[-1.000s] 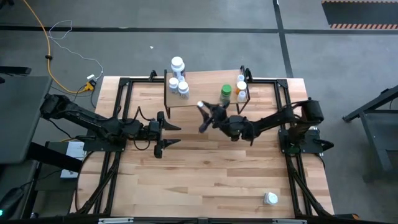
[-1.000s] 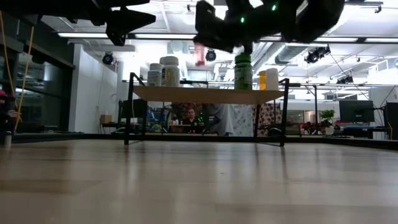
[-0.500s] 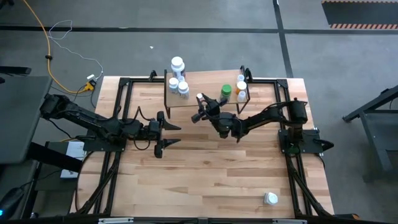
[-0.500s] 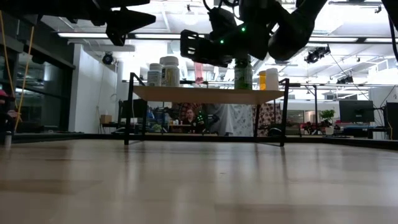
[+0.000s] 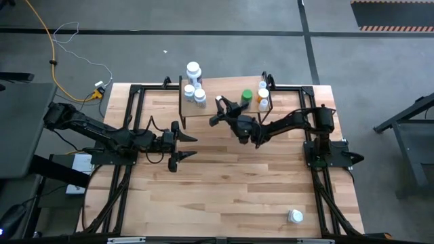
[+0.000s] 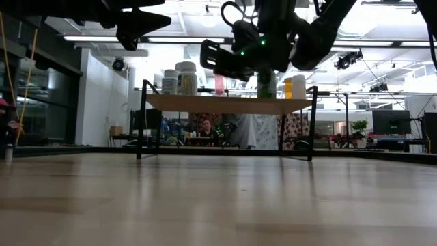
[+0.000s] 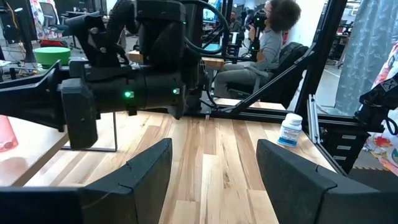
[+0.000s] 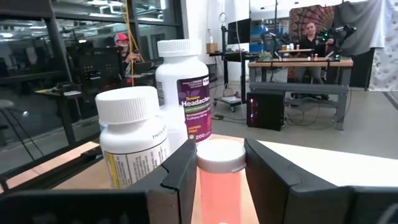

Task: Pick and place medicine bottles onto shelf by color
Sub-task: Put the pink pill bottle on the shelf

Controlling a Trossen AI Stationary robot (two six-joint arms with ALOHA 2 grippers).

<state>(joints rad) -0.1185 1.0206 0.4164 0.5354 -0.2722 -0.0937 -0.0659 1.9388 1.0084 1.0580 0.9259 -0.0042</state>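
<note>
The red bottle [image 8: 221, 180] is held upright in the right gripper [image 5: 221, 110] jaws, over the shelf [image 5: 217, 91], white bottles [image 8: 134, 143] just ahead. The left gripper [image 5: 182, 146] jaws wait open and empty.

Pink bottle [image 8: 219, 180] base cut off at frame edge; white bottle [image 8: 134, 144] label partly behind finger

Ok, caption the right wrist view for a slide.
Right gripper holds a pink bottle near white bottles on the shelf.

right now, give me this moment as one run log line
right gripper: shut on red bottle, over shelf | left gripper: open, empty, waiting off the shelf | one white bottle left on table
</note>
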